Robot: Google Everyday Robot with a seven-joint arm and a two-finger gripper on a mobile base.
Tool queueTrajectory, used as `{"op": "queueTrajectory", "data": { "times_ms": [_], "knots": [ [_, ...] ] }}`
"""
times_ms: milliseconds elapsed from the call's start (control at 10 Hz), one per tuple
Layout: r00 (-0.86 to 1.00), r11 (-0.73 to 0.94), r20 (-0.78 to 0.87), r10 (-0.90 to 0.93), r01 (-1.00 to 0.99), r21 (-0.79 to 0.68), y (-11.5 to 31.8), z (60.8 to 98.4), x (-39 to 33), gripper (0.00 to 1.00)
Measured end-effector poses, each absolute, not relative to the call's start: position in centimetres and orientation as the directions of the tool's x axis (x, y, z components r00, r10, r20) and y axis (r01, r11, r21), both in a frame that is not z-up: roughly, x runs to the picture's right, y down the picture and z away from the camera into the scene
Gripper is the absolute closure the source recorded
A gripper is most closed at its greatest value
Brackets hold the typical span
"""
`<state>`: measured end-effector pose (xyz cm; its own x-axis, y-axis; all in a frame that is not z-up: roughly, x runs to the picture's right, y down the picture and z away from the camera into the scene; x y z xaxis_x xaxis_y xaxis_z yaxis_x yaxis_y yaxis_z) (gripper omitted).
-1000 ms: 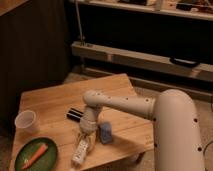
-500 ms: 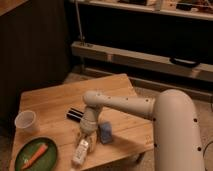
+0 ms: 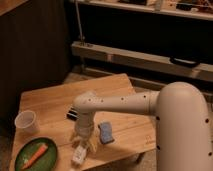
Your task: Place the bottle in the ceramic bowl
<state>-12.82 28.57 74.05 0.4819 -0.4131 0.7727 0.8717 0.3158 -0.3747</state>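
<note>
Gripper over the bottle at the near edge of the table

My gripper (image 3: 83, 142) hung pointing down from my white arm (image 3: 120, 104), right at the far end of the slim white bottle (image 3: 79, 154). The bottle lay on the wooden table (image 3: 50, 100) close to its near edge. The gripper was wide open, and it did not have hold of the bottle. The dark green ceramic bowl (image 3: 49, 159) sat to the left, apart from the bottle, with a carrot (image 3: 35, 155) in it. A translucent cup (image 3: 26, 121) stood beyond the bowl. A blue-grey sponge (image 3: 105, 132) lay just right of the gripper, and a black bar (image 3: 71, 114) lay beyond it.
</note>
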Motion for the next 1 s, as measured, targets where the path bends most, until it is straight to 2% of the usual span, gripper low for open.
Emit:
{"op": "queueTrajectory", "data": {
  "times_ms": [300,400,500,600,900,1000],
  "knots": [
    [0.471,0.323,0.759,-0.449,0.878,-0.354,29.0,74.9,-12.9,0.2],
    [0.465,0.329,0.772,-0.434,0.879,-0.344,29.0,75.3,-12.5,0.23],
    [0.457,0.336,0.784,-0.42,0.881,-0.333,29.0,75.7,-12.3,0.3],
    [0.44,0.342,0.803,-0.402,0.886,-0.314,29.2,76.1,-12.3,0.44],
    [0.403,0.344,0.827,-0.391,0.898,-0.275,28.9,76.0,-12.4,0.71],
    [0.4,0.342,0.829,-0.391,0.899,-0.273,28.7,75.6,-12.6,0.83]
  ]
}}
